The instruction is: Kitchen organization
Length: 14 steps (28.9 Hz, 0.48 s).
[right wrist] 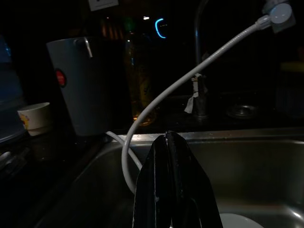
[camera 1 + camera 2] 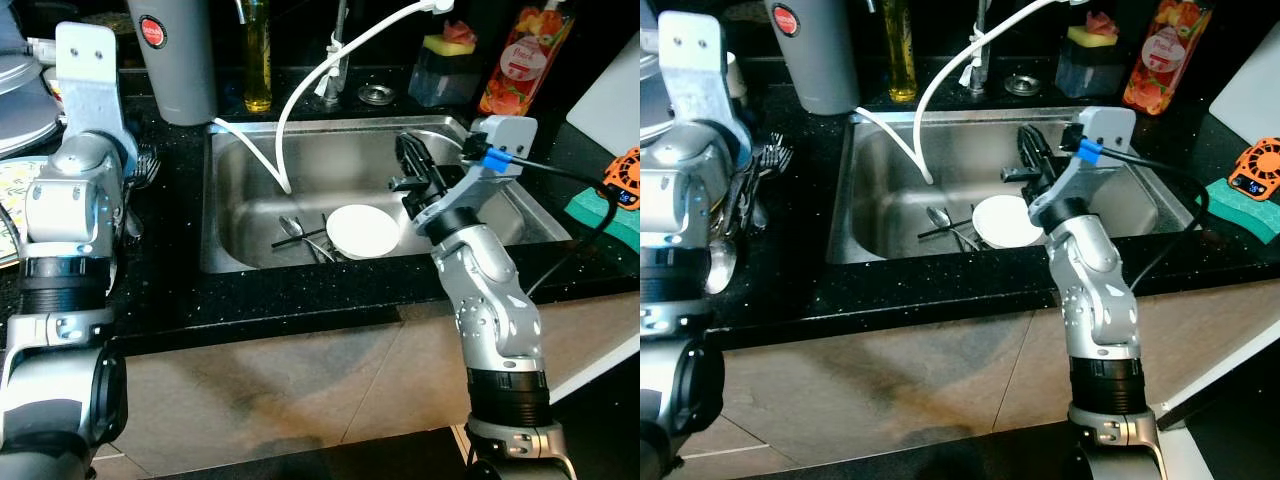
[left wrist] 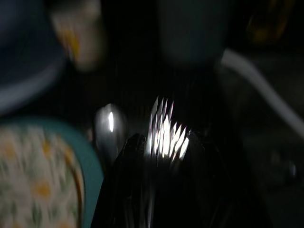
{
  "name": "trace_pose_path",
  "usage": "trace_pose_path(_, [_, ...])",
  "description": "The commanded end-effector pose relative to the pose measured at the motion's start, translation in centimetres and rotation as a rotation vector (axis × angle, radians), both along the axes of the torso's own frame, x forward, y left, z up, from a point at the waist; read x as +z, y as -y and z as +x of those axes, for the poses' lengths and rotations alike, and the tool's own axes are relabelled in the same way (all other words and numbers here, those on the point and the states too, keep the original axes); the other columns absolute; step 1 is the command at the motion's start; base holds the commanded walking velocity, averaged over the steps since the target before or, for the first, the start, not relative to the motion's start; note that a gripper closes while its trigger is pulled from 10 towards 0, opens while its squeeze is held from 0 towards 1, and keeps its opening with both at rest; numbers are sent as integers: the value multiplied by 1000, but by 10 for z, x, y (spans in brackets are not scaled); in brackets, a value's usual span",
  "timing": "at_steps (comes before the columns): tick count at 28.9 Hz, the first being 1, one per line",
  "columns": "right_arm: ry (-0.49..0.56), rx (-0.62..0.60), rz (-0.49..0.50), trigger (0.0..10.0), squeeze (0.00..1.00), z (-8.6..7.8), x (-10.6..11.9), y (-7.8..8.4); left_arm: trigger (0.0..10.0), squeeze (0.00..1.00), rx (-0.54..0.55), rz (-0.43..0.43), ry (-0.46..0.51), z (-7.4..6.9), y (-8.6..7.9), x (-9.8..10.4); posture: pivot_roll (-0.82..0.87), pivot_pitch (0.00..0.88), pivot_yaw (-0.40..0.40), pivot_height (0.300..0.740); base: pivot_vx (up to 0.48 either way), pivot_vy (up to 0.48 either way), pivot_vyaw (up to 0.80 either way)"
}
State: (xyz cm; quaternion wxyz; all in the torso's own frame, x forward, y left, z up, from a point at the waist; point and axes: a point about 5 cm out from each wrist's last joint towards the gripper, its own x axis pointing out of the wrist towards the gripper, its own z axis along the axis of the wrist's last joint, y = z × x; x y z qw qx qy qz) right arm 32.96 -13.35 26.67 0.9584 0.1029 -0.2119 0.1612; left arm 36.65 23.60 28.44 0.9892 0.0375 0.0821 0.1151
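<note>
A: Where do the dishes stand?

B: A white plate [image 2: 362, 230] lies in the sink [image 2: 240, 195], near its front wall, with a spoon and a few thin dark sticks [image 2: 305, 238] loose on the sink floor just to its left. A white hose [image 2: 300, 85] curves down from the far side into the sink.

A: And the right end effector [image 2: 412, 165]?

B: It hangs over the sink, above the plate's far right edge. Its two fingers are pressed together with nothing between them, as the right wrist view shows.

A: The left one?

B: The left end effector [image 3: 164, 152] is over the tabletop [image 2: 170, 290] left of the sink, above a cluster of cutlery [image 2: 760, 170] beside a patterned plate [image 2: 12, 190]. The left wrist view is blurred; I cannot tell whether its fingers are apart or gripping something.

A: How far along, then?

B: Partway, I judge. Some cutlery sits out on the tabletop, but the plate and the pieces in the sink are left to move.
</note>
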Motion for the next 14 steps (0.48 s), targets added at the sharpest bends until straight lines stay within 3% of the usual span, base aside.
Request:
trace_pose_path(1, [-14, 1, -1, 10000, 0, 1, -2, 1, 9961, 0, 43, -59, -118, -5, -3, -21, 155, 74, -18, 740, 0, 0, 0])
trace_pose_path(3, [-20, -3, -3, 10000, 0, 1, -4, 2, 10000, 0, 78, -91, -199, -10, -3, -40, 156, 71, -22, 740, 0, 0, 0])
trace_pose_path(5, [-21, -3, -3, 10000, 0, 1, -5, 3, 10000, 0, 85, -94, -207, -11, -2, -42, 156, 71, -22, 740, 0, 0, 0])
trace_pose_path(9, [-20, -3, -7, 10000, 0, 1, -6, 3, 10000, 0, 140, 3, -190, -13, 2, -43, 140, 57, -16, 740, 0, 0, 0])
trace_pose_path(14, [-21, 0, -10, 10000, 0, 2, -6, 3, 10000, 0, 183, 34, -147, -20, 3, -39, 159, 61, -29, 740, 0, 0, 0])
